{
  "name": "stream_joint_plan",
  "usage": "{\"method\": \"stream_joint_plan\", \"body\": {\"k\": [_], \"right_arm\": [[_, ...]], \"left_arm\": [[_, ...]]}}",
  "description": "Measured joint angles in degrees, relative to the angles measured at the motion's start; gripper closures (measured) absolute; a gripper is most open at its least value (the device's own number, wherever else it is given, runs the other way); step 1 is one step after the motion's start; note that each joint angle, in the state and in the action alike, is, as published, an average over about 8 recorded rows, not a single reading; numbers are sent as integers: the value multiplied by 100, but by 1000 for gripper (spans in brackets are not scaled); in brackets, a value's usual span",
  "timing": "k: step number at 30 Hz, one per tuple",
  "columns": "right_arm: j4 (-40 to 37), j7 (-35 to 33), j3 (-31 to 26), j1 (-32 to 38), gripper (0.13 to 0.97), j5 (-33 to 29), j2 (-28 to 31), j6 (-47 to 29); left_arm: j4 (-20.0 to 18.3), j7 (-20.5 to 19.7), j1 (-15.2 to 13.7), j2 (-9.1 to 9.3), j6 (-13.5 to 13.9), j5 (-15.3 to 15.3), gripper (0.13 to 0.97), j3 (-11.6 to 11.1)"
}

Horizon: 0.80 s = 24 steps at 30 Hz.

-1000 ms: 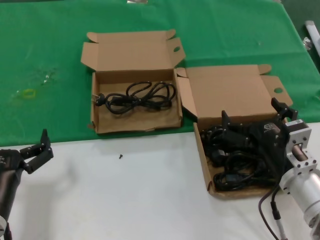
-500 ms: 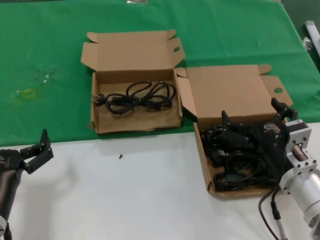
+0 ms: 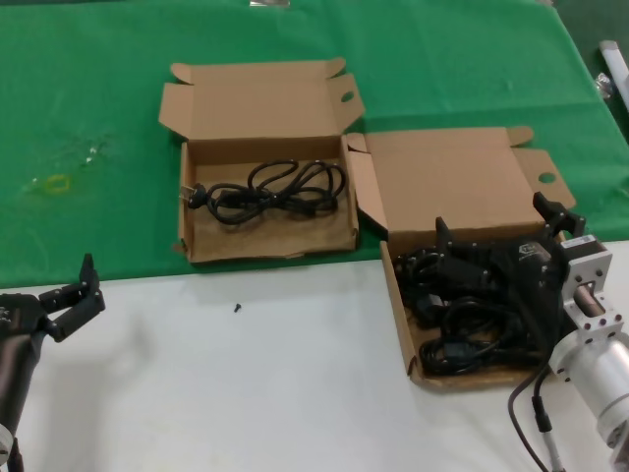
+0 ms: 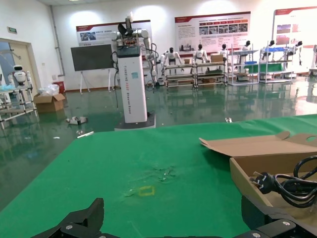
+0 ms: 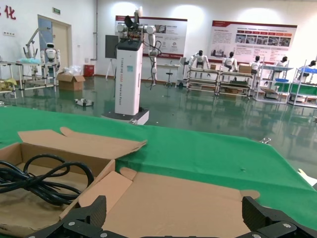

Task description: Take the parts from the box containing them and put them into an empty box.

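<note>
Right hand (image 3: 496,258) of ours sits spread wide, gripping nothing, over the parts (image 3: 462,324) piled in their box (image 3: 403,315); left hand (image 3: 71,295) waits open.

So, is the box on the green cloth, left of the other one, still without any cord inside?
No, one black coiled cord lies on the floor of that box.

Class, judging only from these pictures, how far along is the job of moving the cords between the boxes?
Done: one cord already lies in the left box. In hand: the right gripper, open, sits over the pile of cords in the right box, holding nothing visible. Left: that whole pile. The left gripper waits open over the white table.
</note>
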Motion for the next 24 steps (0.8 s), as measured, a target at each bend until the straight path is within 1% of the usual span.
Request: {"method": "stream_joint_plan", "body": {"k": [24], "right_arm": [[0,0,0,0,129,0,0,0]], "left_arm": [[0,0,0,0,0,0,132,0]]}}
